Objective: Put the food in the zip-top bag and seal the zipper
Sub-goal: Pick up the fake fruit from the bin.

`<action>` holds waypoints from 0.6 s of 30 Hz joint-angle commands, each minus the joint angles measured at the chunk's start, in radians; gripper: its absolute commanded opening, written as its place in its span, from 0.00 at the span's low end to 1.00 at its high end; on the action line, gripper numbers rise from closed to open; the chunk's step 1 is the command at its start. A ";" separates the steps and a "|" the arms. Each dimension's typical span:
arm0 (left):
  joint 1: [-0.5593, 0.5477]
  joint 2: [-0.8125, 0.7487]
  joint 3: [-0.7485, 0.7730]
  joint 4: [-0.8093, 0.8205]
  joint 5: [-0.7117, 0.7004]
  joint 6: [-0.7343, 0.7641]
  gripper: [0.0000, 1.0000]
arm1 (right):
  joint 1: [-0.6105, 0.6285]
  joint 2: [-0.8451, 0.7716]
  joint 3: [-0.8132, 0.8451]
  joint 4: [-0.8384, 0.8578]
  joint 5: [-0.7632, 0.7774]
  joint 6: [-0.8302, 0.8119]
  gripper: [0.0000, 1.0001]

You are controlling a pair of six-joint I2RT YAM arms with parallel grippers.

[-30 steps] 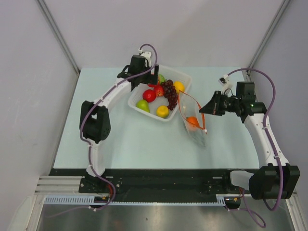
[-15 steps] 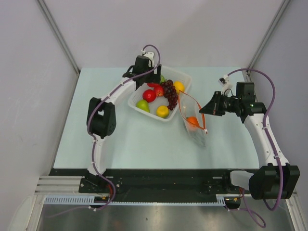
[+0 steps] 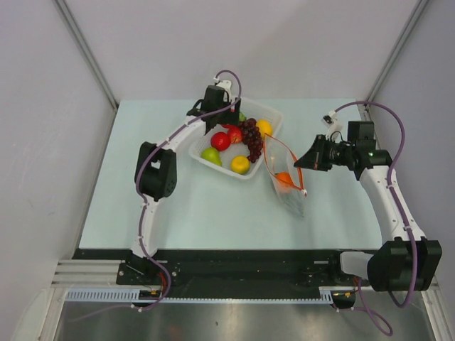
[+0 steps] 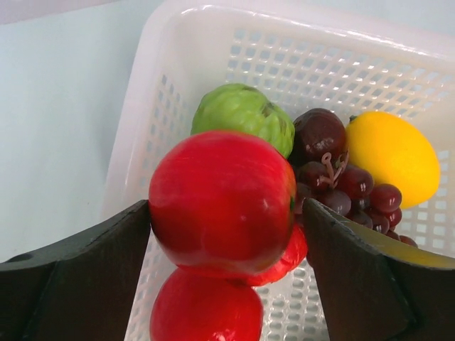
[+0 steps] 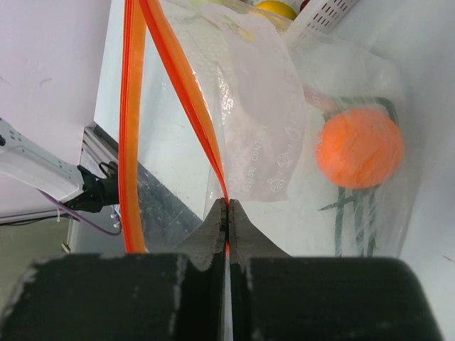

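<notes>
glossy red apple [image 4: 222,192] between the wide-open left hand [image 4: 227,210]; right hand [image 5: 227,207] pinches the thin orange zipper [image 5: 179,78].

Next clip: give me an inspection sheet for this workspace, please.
Surface: pale table, no spills seen.
Job's things: red apple, green fruit, grapes, lemon and more in white basket; orange and green beans inside zip-top bag; zipper unsealed.
Clutter: nothing seen.
Grippers: left gripper open, jaws astride the red apple; right gripper shut on the zipper.
Cables: purple cables along both arms.
Surroundings: plain pale walls.
</notes>
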 commanded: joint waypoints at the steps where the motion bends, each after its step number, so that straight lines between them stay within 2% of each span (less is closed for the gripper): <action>1: -0.020 0.038 0.089 0.035 0.007 0.020 0.86 | -0.003 0.011 0.013 0.006 -0.012 -0.018 0.00; 5: -0.020 0.047 0.101 0.035 0.012 0.023 0.82 | -0.003 0.016 0.020 0.004 -0.014 -0.016 0.00; 8: -0.020 0.033 0.103 0.029 0.022 0.029 0.73 | -0.003 0.020 0.020 0.004 -0.014 -0.019 0.00; 9: -0.020 0.014 0.101 0.028 0.022 0.031 0.67 | -0.005 0.022 0.021 0.004 -0.014 -0.021 0.00; 11: -0.018 -0.019 0.097 0.021 0.054 0.025 0.63 | -0.003 0.024 0.024 0.004 -0.014 -0.021 0.00; 18: -0.026 -0.290 -0.063 0.052 0.159 -0.020 0.58 | -0.003 0.010 0.009 0.024 -0.019 -0.010 0.00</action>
